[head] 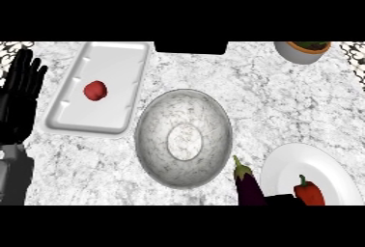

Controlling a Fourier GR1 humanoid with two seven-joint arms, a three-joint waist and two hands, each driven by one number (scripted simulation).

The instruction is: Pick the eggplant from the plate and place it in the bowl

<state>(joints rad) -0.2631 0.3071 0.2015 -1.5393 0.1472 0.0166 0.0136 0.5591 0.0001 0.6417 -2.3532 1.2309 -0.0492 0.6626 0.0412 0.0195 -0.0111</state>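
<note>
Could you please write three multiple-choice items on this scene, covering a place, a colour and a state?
1. Where is the eggplant?
A. in the bowl
B. in the right hand, between bowl and plate
C. in the tray

2. What colour is the pepper on the plate?
A. red
B. yellow
C. green

3. How is the left hand?
A. shut on the eggplant
B. curled, holding nothing
C. open, fingers up

Key: 1 B, the right hand holds it beside the plate's left rim; 2 A, red with a green stem; 3 C, straight fingers at the left edge.
</note>
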